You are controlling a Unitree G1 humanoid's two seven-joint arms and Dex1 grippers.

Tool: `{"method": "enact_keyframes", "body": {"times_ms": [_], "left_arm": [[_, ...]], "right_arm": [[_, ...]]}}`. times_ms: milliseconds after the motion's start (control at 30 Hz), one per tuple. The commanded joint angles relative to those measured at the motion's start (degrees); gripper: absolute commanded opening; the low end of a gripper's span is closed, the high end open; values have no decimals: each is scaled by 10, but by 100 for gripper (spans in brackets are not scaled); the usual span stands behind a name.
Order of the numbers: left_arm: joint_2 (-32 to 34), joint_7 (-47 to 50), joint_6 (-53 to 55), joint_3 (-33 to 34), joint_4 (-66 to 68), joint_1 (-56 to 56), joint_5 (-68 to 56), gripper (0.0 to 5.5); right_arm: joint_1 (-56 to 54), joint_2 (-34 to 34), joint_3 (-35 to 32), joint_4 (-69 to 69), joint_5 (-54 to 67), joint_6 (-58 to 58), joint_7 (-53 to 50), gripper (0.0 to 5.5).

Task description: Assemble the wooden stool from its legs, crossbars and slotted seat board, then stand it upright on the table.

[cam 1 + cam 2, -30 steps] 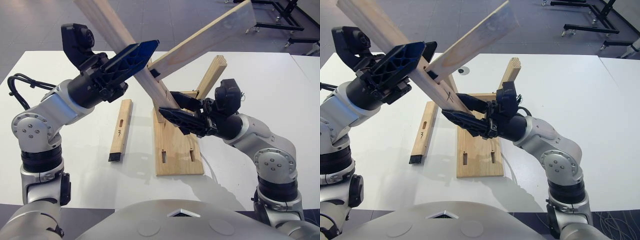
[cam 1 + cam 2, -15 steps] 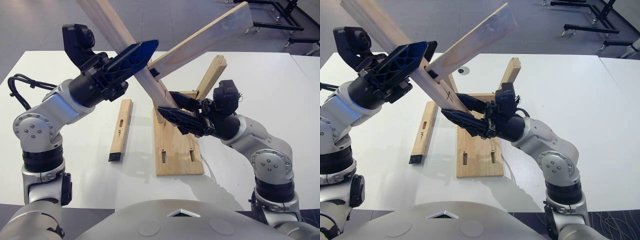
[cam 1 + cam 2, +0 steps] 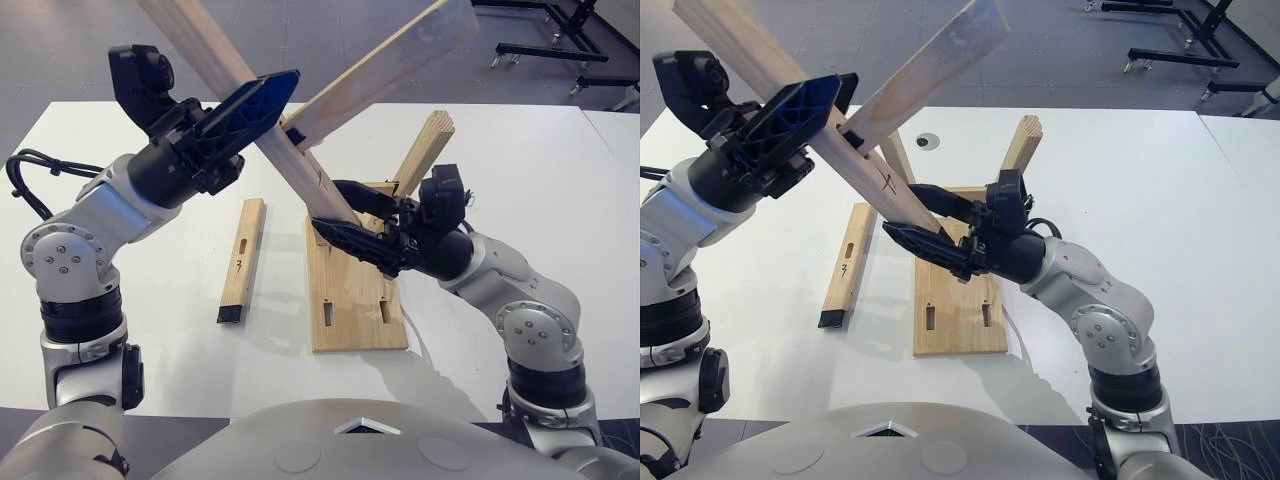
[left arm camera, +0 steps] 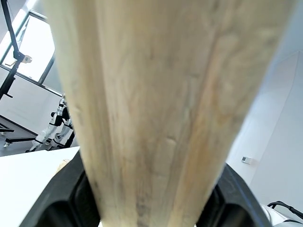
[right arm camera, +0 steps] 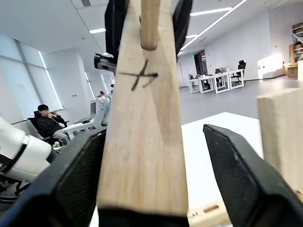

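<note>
My left gripper (image 3: 272, 106) is shut on a long wooden leg (image 3: 300, 170) held tilted above the table; the wrist view has its dark fingers (image 4: 61, 198) on both sides of the leg (image 4: 151, 118). A crossbar (image 3: 385, 68) is joined to that leg and rises to the back right. My right gripper (image 3: 330, 207) is open around the leg's lower end (image 5: 142, 132), with a gap at one finger (image 5: 236, 175). Below lies the slotted seat board (image 3: 355, 295), flat on the table. A second leg (image 3: 241, 258) lies to its left. A third leg (image 3: 423, 150) slants up behind the board.
The white table (image 3: 120, 330) has a small round hole (image 3: 928, 141) near its back middle. A black cable (image 3: 30, 175) loops beside my left arm. Black wheeled frames (image 3: 560, 50) stand on the floor beyond the table's far right corner.
My left arm has carried the leg and crossbar a little to the left. The right gripper has followed slightly left along the leg's lower end.
</note>
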Motion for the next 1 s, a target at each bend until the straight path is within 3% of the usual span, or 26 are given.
{"method": "enact_keyframes", "body": {"times_ms": [33,167,333,433,567,733,867,1000], "left_arm": [[12,-26,-8,22,3,-16,23,213],[34,-62,-17,66,28,-18,46,212],[64,-105,-6,106,20,29,69,211],[86,-139,9,116,-39,85,72,211],[85,-158,10,81,-118,142,103,211],[54,-177,-33,-23,-187,172,236,211],[29,-163,-69,-88,-203,203,336,211],[53,-185,-89,-135,-203,239,424,211]], "right_arm": [[17,-34,-29,-1,5,12,9,400],[43,-49,-137,17,58,-7,-8,419],[81,-64,-219,23,132,-11,0,419],[57,-48,-261,39,165,-35,-58,419],[-47,-27,-313,104,158,-97,-201,419],[-66,-26,-314,137,118,-105,-273,419],[-79,-13,-270,152,66,-101,-292,419],[-71,2,-234,136,47,-89,-301,419]]}}
